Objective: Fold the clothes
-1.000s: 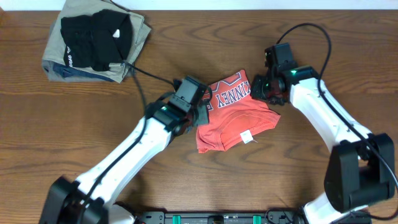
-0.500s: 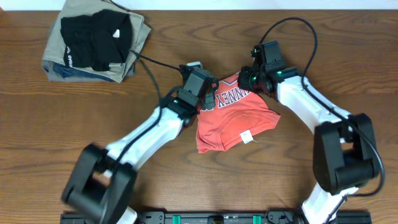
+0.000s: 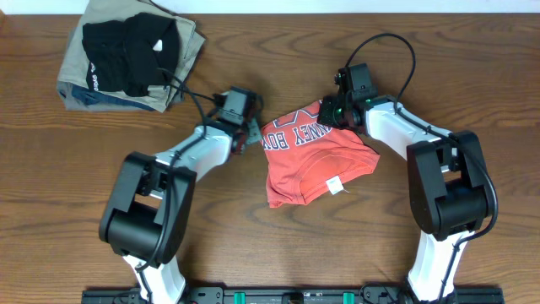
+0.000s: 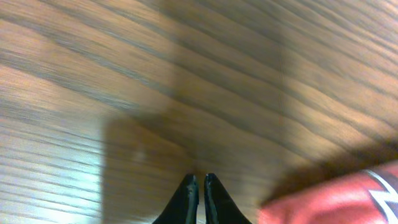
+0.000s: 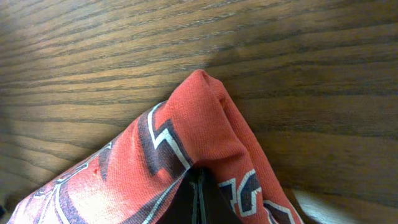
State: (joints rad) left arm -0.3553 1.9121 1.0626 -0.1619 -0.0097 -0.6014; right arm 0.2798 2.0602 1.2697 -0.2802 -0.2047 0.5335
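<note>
T-shirt (image 3: 314, 160): crumpled, centre of the overhead frame; right gripper (image 5: 198, 180) jaws clamped on its upper fold, left gripper (image 4: 200, 182) jaws together, empty, beside its left corner. Risk: a one-sided pull likely bunches the cloth rather than spreads it.

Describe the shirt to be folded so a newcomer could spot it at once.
On the wooden table, look at the middle. The T-shirt lies crumpled there, its top edge pinched in the right tool. Unlike the black garment and tan garment stacked in the far-left corner, it is red-orange with white lettering.
</note>
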